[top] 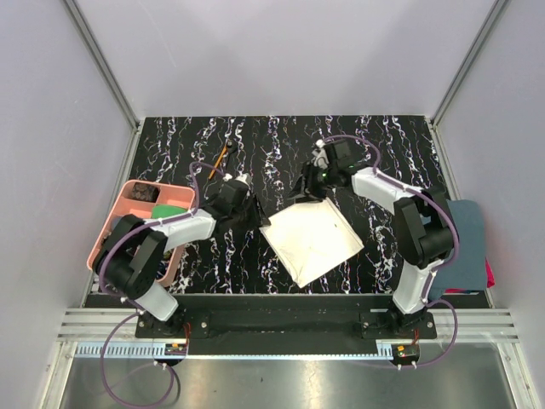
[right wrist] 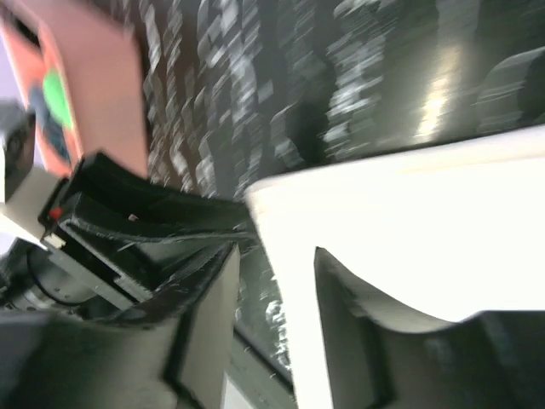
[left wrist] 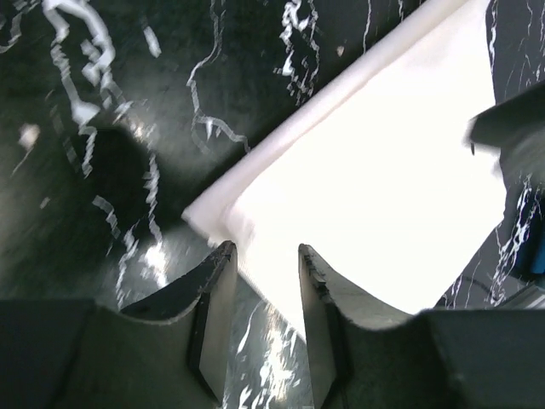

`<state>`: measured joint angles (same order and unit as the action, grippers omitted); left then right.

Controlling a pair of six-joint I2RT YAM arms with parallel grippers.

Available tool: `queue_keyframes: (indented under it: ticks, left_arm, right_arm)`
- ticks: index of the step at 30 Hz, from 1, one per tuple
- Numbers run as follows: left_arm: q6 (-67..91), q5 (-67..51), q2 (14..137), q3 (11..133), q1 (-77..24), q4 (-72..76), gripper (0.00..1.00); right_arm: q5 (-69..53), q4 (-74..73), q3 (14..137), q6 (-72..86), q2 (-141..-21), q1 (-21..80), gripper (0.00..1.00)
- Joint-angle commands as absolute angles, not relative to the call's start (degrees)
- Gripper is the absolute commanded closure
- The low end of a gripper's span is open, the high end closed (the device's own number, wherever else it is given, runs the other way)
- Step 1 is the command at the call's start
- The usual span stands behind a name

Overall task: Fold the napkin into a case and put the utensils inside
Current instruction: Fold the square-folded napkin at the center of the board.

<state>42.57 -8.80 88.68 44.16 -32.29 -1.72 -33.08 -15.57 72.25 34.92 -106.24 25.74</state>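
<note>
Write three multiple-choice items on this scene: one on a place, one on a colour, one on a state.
1. Where is the pink tray?
A. left of the napkin
B. right of it
C. on top of it

2. What colour is the napkin?
A. red
B. cream
C. green

3. How does the napkin lie?
A. crumpled into a ball
B. draped over the tray
C. flat

Key:
1. A, the top view shows the tray at the far left and the napkin in the middle.
2. B, it shows pale cream against the dark surface.
3. C, it is a flat sheet with straight edges.
</note>
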Motion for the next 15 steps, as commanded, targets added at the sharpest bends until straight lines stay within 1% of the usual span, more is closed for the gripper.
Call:
queue_keyframes:
  ticks: [1, 4, 5, 8, 11, 15]
  left_arm:
    - [43.2, -9.8, 92.7, 48.6, -32.5, 3.1, 0.63]
    - [43.0, -9.1, 93.7, 48.9, -32.4, 2.6, 0.64]
    - [43.0, -9.2, 93.6, 48.6, -32.4, 2.7, 0.64]
    - [42.7, -10.2, 91.0, 48.3, -34.1, 2.5, 0.66]
    - [42.6, -8.0, 86.2, 49.0, -37.0, -2.0, 0.66]
    - [43.6, -0.2, 78.8, 47.1, -40.0, -3.7, 0.64]
  right_arm:
    - [-30.8, -19.2, 73.0, 28.2, -105.7, 21.0, 0.59]
    - [-30.8, -19.3, 75.1, 26.9, -107.9, 19.0, 0.66]
    - [-31.2, -19.3, 76.0, 26.5, -109.1, 18.5, 0.70]
    - [-31.7, -19.7, 76.8, 25.8, -110.3, 16.7, 0.73]
    - [-31.8, -19.6, 76.4, 25.1, -110.0, 15.7, 0.73]
    - [-32.1, -20.8, 75.4, 24.0, -108.8, 14.9, 0.71]
